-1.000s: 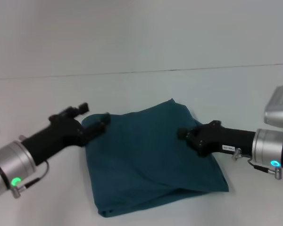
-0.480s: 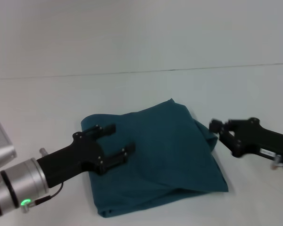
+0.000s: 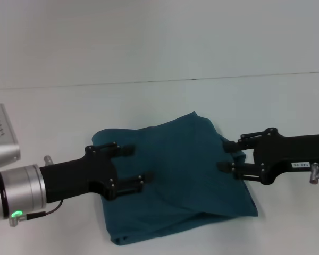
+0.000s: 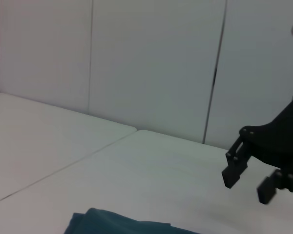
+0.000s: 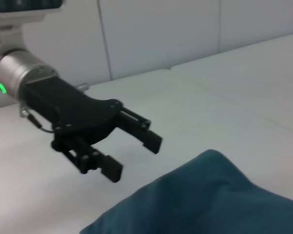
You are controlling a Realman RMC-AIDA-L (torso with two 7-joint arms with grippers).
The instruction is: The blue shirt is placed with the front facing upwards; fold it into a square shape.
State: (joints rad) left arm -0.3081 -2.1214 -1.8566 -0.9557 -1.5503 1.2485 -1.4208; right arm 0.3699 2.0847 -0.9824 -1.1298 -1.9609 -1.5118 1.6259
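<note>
Both arms have shifted since the earlier frames: the left gripper (image 3: pixel 128 169) has come in from the shirt's far left corner to hang over its left half, and the right gripper (image 3: pixel 233 155) has swung back toward the cloth after drawing off to the right. The blue shirt (image 3: pixel 175 180) is lying on the white worktop (image 3: pixel 69 117) near the front edge, already folded into a compact, roughly square bundle with plain fabric facing up and no print showing. Each gripper is holding its jaws apart, gripping nothing, with the fingers pointing inward across the cloth from opposite sides. That mirrored stance suggests the arms are either releasing a finished fold or lining up to tidy the edges. The bundle's right side is sitting a little puffed and its front edge shows loose layers, so one more pressing or squaring pass looks likely. The right wrist view shows the left gripper hovering clear above the worktop.
</note>
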